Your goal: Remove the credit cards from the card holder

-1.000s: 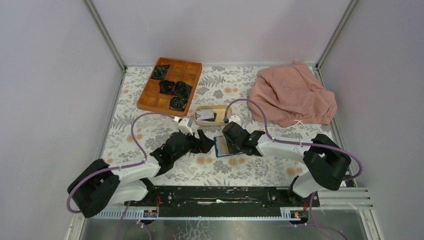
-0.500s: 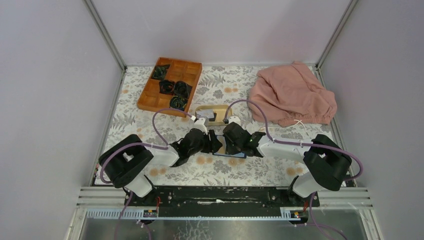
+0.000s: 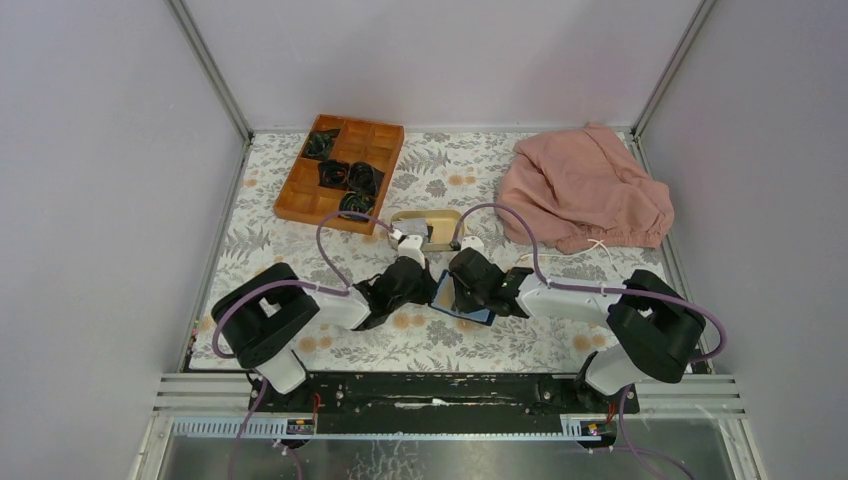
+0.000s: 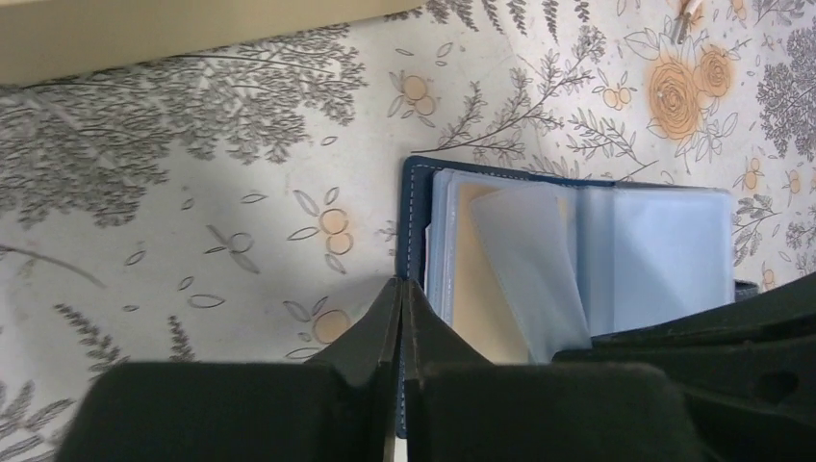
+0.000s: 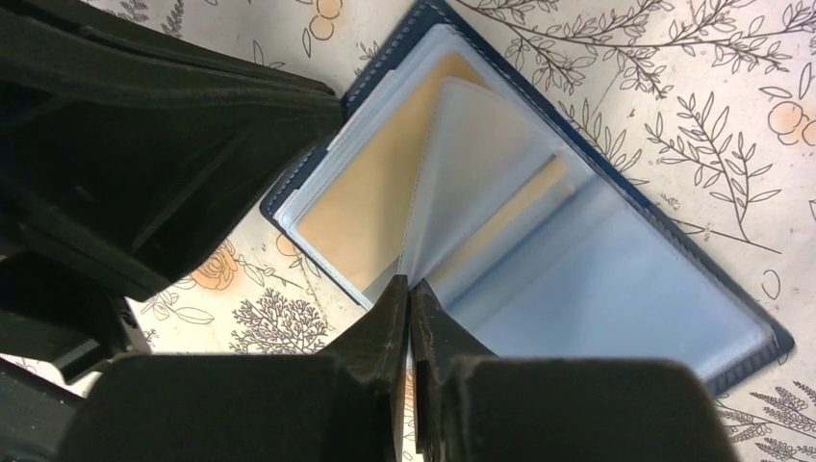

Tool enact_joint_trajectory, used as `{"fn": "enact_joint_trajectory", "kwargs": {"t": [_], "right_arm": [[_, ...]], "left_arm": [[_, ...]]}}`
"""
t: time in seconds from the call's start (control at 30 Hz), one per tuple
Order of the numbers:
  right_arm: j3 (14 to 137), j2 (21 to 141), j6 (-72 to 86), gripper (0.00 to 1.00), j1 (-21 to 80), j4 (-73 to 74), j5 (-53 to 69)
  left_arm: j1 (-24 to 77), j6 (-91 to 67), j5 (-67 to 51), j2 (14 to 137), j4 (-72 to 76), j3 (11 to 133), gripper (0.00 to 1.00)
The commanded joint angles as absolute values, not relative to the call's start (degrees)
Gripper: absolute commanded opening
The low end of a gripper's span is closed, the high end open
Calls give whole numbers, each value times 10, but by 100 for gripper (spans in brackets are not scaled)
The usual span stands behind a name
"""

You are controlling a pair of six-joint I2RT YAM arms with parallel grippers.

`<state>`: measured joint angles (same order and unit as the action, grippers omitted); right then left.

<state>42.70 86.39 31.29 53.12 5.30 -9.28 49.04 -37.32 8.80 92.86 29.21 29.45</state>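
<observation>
I have both arms crowded nose to nose at mid-frame in the overhead view. The card holder (image 3: pixel 470 312) lies open on the floral table (image 3: pixel 260 240) between them. The beige dish (image 3: pixel 440 222) sits just behind, and my left wrist hides only its front left part. The wooden tray (image 3: pixel 340 170), upper left, carries black coiled things (image 3: pixel 362 178) in four compartments. The pink cloth (image 3: pixel 585 190) lies upper right, well apart. Walls close the left, back and right.

The holder's long axis runs left to right, tipped slightly down to the right. A tan card (image 5: pixel 370 197) sits under a clear sleeve (image 5: pixel 471 164) that stands lifted. The left gripper (image 4: pixel 400 289) has its fingers pressed together at the navy rim. The right gripper (image 5: pixel 410 289) has its fingers together at the foot of that sleeve. I cannot tell whether either nips anything.
</observation>
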Motion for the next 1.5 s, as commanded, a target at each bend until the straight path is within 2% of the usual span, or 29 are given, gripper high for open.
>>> {"fn": "enact_joint_trajectory", "kwargs": {"t": [0.0,0.17,0.33,0.47,0.67,0.93,1.27,1.3,1.4,1.47], "right_arm": [[422,844,330,3,529,17,-80],[412,837,338,0,529,11,-88],[396,810,336,0,529,1,-98],[384,786,317,0,529,-4,-109],[364,749,302,0,529,-30,-103],[364,764,305,0,528,-37,-92],[360,763,304,1,529,-34,-83],[359,763,305,6,529,-32,-83],[361,758,305,41,528,-23,-91],[360,748,306,55,529,-17,-96]], "left_arm": [[516,-355,117,958,271,330,0],[520,-375,137,959,265,331,0],[520,-395,184,888,242,301,24],[521,-400,198,820,224,284,32],[548,-405,175,817,216,299,32],[581,-391,168,923,177,357,21],[582,-398,139,981,241,365,17],[583,-397,137,982,242,367,17],[582,-394,133,987,245,371,17],[582,-395,128,991,249,372,17]]}}
